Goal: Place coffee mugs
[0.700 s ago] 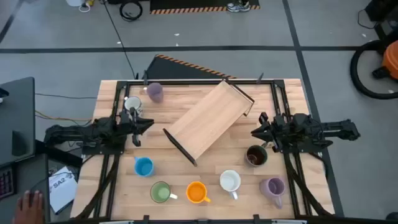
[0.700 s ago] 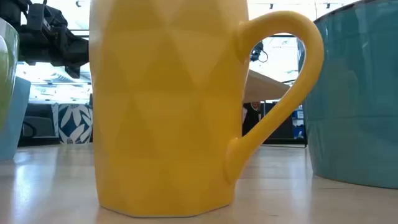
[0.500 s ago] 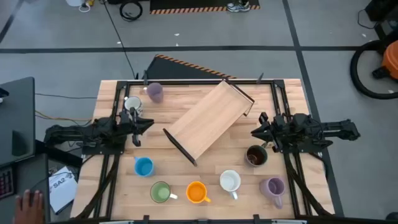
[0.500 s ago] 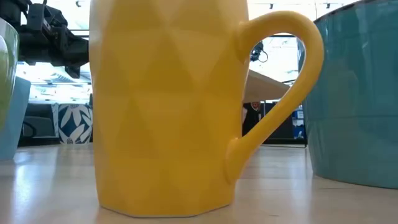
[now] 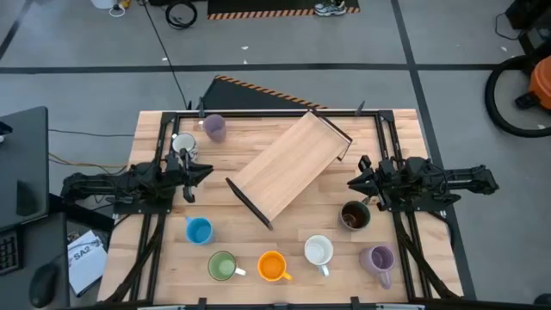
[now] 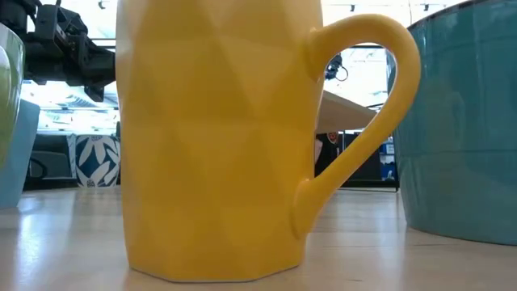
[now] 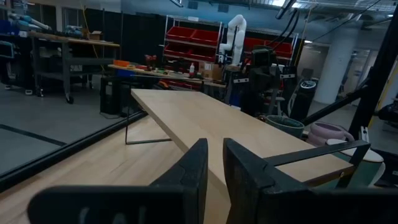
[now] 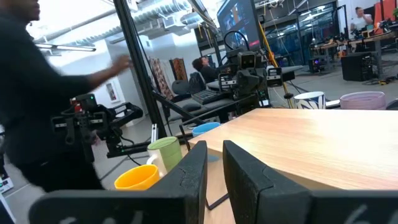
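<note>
Several coffee mugs stand upright on the wooden table (image 5: 405, 138). Along the near edge are a blue one (image 5: 199, 230), a green one (image 5: 223, 265), an orange one (image 5: 272, 265), a white one (image 5: 318, 251) and a lilac one (image 5: 377, 259). A dark one (image 5: 354, 215) stands at the right. Another lilac mug (image 5: 214, 127) and another white mug (image 5: 183, 144) stand at the far left. My left gripper (image 5: 207, 172) is slightly open at the table's left. My right gripper (image 5: 353, 182) is slightly open at the right, just beyond the dark mug. Both point toward the middle and hold nothing.
A tilted wooden shelf board (image 5: 288, 168) on dark metal legs lies aslant in the middle, between the two grippers. In the low view the orange mug (image 6: 210, 137) blocks most of the sight. A person (image 8: 37, 93) stands beyond the table's near left side.
A person's hand beside the table's near left corner has drawn back out of the high view. Both arms and all mugs have kept still.
</note>
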Robot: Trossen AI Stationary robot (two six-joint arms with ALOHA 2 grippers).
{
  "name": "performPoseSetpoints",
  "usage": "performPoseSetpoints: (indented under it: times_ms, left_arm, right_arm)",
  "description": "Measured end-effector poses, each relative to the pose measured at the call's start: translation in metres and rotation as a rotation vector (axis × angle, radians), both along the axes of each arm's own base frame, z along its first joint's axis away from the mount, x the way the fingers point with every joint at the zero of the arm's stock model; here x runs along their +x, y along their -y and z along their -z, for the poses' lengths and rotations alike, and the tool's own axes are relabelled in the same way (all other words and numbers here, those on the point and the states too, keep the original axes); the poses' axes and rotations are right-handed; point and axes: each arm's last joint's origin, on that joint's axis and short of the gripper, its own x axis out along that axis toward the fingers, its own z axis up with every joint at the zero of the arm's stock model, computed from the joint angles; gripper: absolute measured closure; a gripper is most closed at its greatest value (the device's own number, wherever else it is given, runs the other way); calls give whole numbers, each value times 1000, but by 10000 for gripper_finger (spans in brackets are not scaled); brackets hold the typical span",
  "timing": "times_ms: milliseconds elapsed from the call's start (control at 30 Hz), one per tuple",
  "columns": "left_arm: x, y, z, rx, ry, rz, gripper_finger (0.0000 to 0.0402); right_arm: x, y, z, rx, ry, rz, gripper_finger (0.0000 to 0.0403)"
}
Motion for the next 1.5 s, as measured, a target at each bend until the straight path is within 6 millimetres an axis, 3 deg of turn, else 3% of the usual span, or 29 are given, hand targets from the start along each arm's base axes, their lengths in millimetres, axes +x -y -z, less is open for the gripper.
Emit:
performPoseSetpoints:
  times_ms: [900,1000,1133,1300,1500]
  left_arm:
    - [0,0,-1,-1,6,-6,345]
    - [-1,0,-6,-74,83,-1,345]
    - [-4,0,-17,-209,246,31,345]
    - [-10,-1,-32,-394,468,93,345]
    - [-17,-3,-43,-524,650,85,345]
  right_arm:
    - [0,0,0,0,0,0,345]
    - [0,1,-1,5,7,25,345]
    - [-1,9,-6,-3,65,287,345]
    - [-7,15,-20,157,214,463,345]
    - [-14,19,-30,371,361,554,345]
